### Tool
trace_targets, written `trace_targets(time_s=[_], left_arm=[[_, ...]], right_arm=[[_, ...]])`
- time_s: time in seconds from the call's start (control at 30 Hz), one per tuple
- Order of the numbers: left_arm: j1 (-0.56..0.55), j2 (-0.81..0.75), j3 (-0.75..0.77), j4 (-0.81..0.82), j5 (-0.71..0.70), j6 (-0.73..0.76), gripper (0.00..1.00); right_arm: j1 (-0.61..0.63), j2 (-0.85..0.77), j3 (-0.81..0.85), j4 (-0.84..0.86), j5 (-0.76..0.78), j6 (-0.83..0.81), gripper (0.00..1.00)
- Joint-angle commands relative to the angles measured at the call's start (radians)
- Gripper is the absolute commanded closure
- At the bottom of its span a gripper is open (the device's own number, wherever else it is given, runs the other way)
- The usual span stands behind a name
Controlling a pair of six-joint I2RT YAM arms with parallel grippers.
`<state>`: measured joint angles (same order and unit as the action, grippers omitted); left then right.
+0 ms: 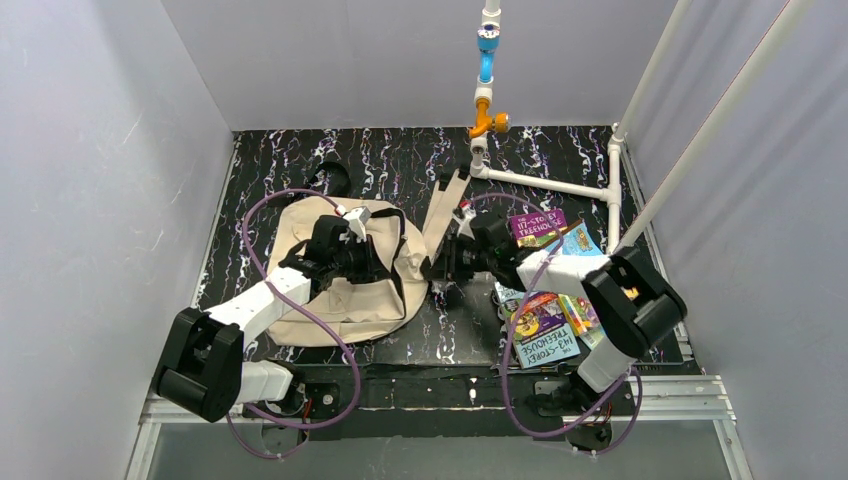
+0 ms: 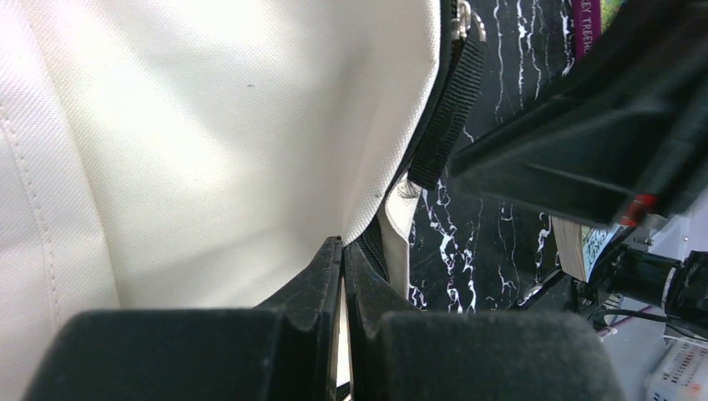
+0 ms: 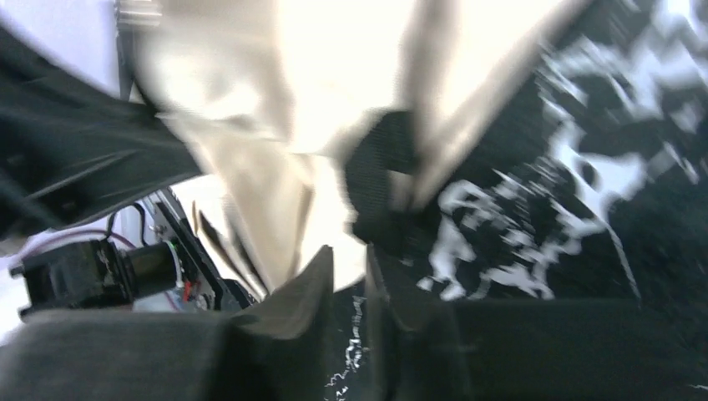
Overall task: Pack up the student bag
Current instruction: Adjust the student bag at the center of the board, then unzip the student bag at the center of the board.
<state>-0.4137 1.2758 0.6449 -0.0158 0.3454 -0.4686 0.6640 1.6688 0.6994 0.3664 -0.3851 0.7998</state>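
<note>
From above, the tan bag (image 1: pixel 375 300) lies flat on the black, streaky table (image 1: pixel 300 170), left of the middle. Its two long straps (image 1: pixel 443 210) stretch away toward the white pipes (image 1: pixel 545 185). The left arm (image 1: pixel 265 300) reaches over the bag and hides a big part of it. Its end is a dark lump that is hard to make out. The right arm (image 1: pixel 575 270) covers part of a pile of bright books (image 1: pixel 545 320), and its black end sits just beside the bag's right edge.

In the left wrist view, the left gripper (image 2: pixel 343 251) is squeezed tight, with its tips right at the edge of the pale cloth. I cannot tell if any cloth is pinched. A black strap (image 2: pixel 451 92) hangs beside that edge. The books are cut off at the side.

The right wrist view is very blurry. The right gripper (image 3: pixel 349 267) has its jaws a little apart, with nothing between them. Pale cloth and something black float in front, too smeared to name.
</note>
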Motion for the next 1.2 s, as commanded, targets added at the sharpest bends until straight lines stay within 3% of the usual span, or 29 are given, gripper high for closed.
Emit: trace_targets(time_s=[0.0,0.1,0.3,0.47,0.73,0.83,0.93,1.03,1.1,1.17], left_arm=[[0.001,-0.031,-0.019,0.01,0.081,0.005,1.0],[0.003,-0.036,-0.024,0.01,0.095,0.007,1.0],[0.002,-0.058,0.037,-0.107,0.075,0.038,0.97],[0.002,-0.083,0.099,-0.16,0.039,0.067,0.61],[-0.009,0.018,0.221,-0.169,-0.032,0.046,0.42],[-0.08,0.045,0.273,-0.179,-0.218,0.073,0.04],[-0.206,0.086,0.331,-0.194,-0.51,0.146,0.02],[-0.258,0.153,0.372,-0.207,-0.641,0.155,0.02],[-0.262,0.204,0.398,-0.228,-0.683,0.146,0.09],[-0.262,0.256,0.43,-0.266,-0.682,0.151,0.22]], right_arm=[[0.046,-0.147,0.158,-0.246,0.128,-0.291,0.6],[0.047,-0.127,0.195,-0.259,0.13,-0.357,0.45],[0.051,-0.032,0.29,-0.21,0.053,-0.353,0.39],[0.052,-0.018,0.286,-0.201,0.06,-0.348,0.37],[0.052,-0.026,0.277,-0.253,0.092,-0.35,0.33],[0.049,-0.028,0.283,-0.311,0.149,-0.367,0.31],[0.04,-0.043,0.285,-0.36,0.178,-0.379,0.29],[0.024,-0.084,0.244,-0.363,0.199,-0.37,0.26],[0.001,-0.117,0.21,-0.353,0.188,-0.362,0.25],[-0.02,-0.143,0.19,-0.357,0.174,-0.364,0.25]])
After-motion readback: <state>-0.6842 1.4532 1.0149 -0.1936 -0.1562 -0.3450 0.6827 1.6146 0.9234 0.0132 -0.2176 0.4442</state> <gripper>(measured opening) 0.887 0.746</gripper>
